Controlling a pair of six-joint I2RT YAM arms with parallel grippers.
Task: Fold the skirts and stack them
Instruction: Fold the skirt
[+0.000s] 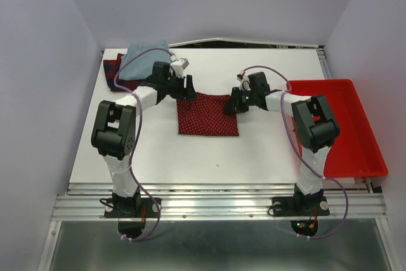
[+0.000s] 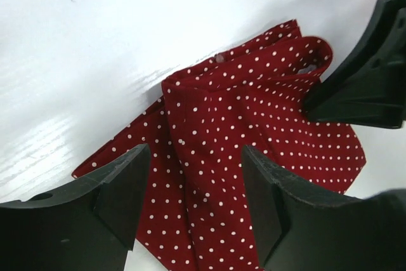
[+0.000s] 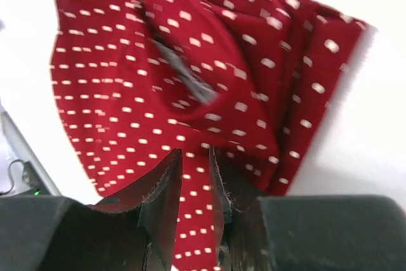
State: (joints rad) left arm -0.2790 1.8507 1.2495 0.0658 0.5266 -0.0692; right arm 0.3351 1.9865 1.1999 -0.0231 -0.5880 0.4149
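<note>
- The white tabletop (image 1: 209,157) carries everything. You have both arms reaching from the near edge to its middle.
- The rigid bright red plastic tray (image 1: 355,131) sits along the right side, well apart from the cloth in hand.
- The dark red skirt with tiny white dots (image 1: 206,118) lies at the middle of the tabletop, between the two arms. From above it looks roughly square. The left wrist view shows it (image 2: 254,131) in overlapping layers with a raised loop at one edge, so I judge its fold begun but not finished.
- The pale blue skirt (image 1: 143,55) lies at the far left corner, folded as far as you can see.
- The dark red-and-navy plaid skirt (image 1: 114,71) lies just beside and partly under the blue one, only a strip of it showing.
- Your left gripper (image 1: 183,87) is at the dotted skirt's far left corner. Its wrist view shows the gripper (image 2: 193,201) spread wide over the cloth, holding nothing.
- Your right gripper (image 1: 231,103) is at the skirt's far right corner. Up close the gripper (image 3: 193,182) is narrowed to a slit with dotted cloth (image 3: 127,80) in it, but it is still slightly open, not pinching that edge.
- Judged from this, the task is well along. One skirt is mid-fold, and the other two already seem to be stacked.
</note>
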